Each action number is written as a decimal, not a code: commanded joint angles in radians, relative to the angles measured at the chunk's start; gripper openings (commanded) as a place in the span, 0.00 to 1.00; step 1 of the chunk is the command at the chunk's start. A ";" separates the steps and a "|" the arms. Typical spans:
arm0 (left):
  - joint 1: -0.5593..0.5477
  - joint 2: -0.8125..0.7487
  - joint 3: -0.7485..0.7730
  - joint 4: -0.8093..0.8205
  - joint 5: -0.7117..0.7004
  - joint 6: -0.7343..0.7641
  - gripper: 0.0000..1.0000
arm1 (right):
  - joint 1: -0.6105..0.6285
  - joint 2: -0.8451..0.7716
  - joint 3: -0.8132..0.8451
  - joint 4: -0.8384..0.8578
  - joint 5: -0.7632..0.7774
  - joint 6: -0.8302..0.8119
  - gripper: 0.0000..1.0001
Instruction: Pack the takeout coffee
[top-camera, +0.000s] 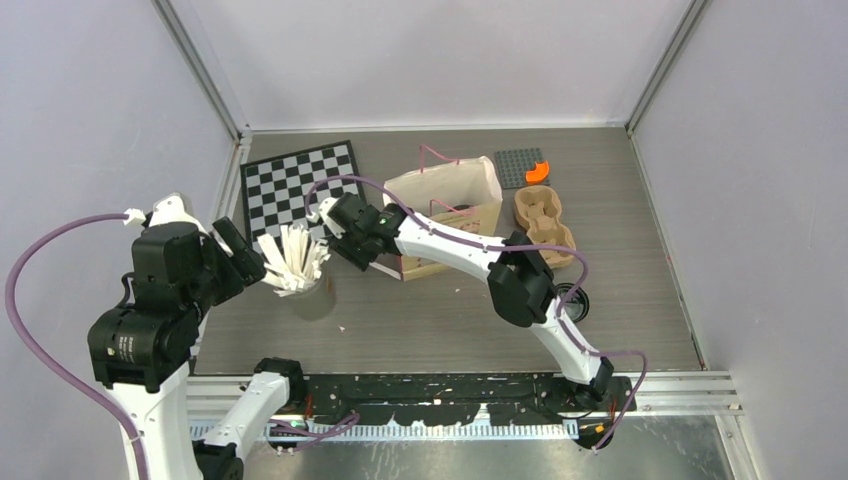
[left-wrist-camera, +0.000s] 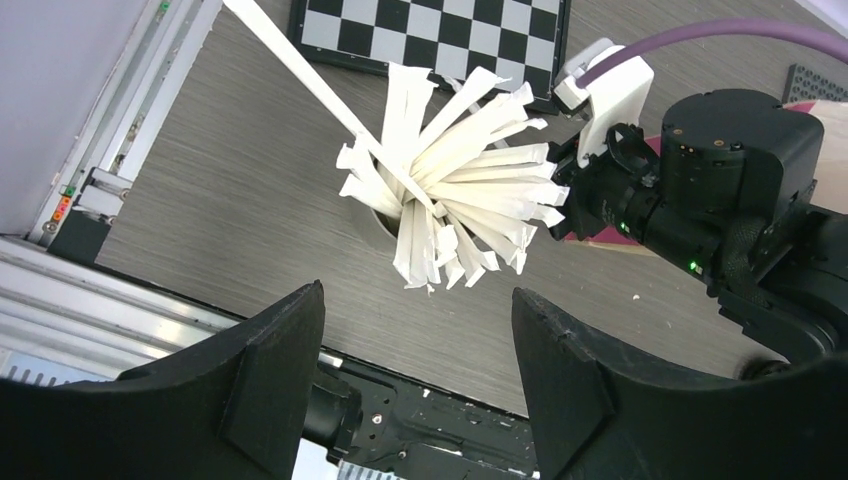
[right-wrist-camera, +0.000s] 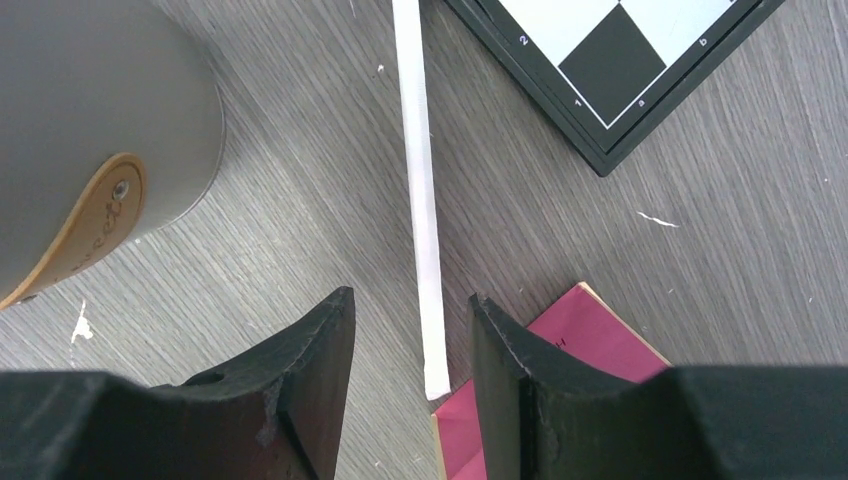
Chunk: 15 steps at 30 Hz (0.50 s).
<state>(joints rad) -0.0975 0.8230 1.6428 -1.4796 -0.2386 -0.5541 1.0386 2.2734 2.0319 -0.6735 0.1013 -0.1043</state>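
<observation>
No coffee cup shows clearly in any view. A round black shape (top-camera: 577, 301), maybe a lid, peeks out beside my right arm's elbow. My left gripper (top-camera: 250, 262) (left-wrist-camera: 419, 290) is open and empty, just left of the grey cup of white sticks (top-camera: 297, 262) (left-wrist-camera: 450, 195). My right gripper (top-camera: 352, 258) (right-wrist-camera: 410, 295) is open on the cup's other side, low over the table. One loose white stick (right-wrist-camera: 420, 200) ends between its fingers, touching neither. The open paper bag (top-camera: 447, 210) stands just right of the right gripper.
The brown cup carrier (top-camera: 545, 225) sits right of the bag. A chessboard (top-camera: 300, 180) (right-wrist-camera: 620, 60) lies at the back left. A grey studded plate with an orange piece (top-camera: 525, 168) is at the back. A pink flat part (right-wrist-camera: 590, 340) lies under the right finger.
</observation>
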 joint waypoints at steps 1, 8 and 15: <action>0.004 -0.010 -0.005 -0.007 0.031 -0.006 0.70 | -0.001 0.041 0.066 -0.003 0.023 -0.011 0.50; 0.003 -0.016 -0.003 -0.011 0.043 -0.022 0.70 | 0.003 0.085 0.081 -0.010 0.040 0.003 0.50; 0.003 -0.025 -0.005 -0.009 0.041 -0.028 0.70 | 0.017 0.003 0.095 -0.040 0.060 0.027 0.50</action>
<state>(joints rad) -0.0975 0.8089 1.6394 -1.4876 -0.2058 -0.5709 1.0477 2.3550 2.0743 -0.6914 0.1333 -0.1017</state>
